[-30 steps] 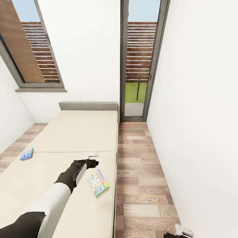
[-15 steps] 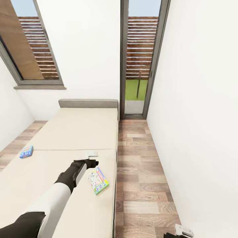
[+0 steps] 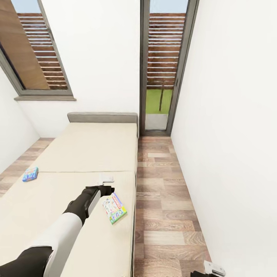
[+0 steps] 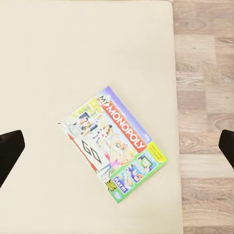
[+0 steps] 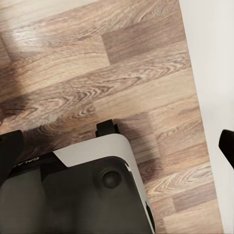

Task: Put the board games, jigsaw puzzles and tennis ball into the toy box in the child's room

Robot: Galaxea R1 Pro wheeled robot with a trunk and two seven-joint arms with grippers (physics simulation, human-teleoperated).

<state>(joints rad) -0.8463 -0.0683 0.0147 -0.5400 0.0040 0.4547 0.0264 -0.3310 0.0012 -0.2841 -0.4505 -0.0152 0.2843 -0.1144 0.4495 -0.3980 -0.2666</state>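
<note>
A green-and-white "My Monopoly" board game [image 3: 114, 208] lies flat on the beige bed [image 3: 88, 154], close to the bed's right edge. My left gripper [image 3: 106, 179] hovers open just beyond it; in the left wrist view the box [image 4: 114, 141] lies below, between the widely spread fingertips [image 4: 9, 148]. A small blue board game [image 3: 30, 174] rests at the bed's far left edge. My right gripper [image 3: 213, 268] hangs low at the right, open, over the floor [image 5: 146, 73], with nothing in it.
A strip of wood-plank floor [image 3: 161, 200] runs between the bed and the white right wall. A tall glass door [image 3: 161, 69] stands beyond the grey headboard [image 3: 102, 117], and a window [image 3: 34, 57] sits at the left. The robot's base [image 5: 73, 195] is under the right gripper.
The whole picture has shifted slightly, so the bed and both boxes sit a little higher in the head view: the camera has moved. Both arms hold the same pose.
</note>
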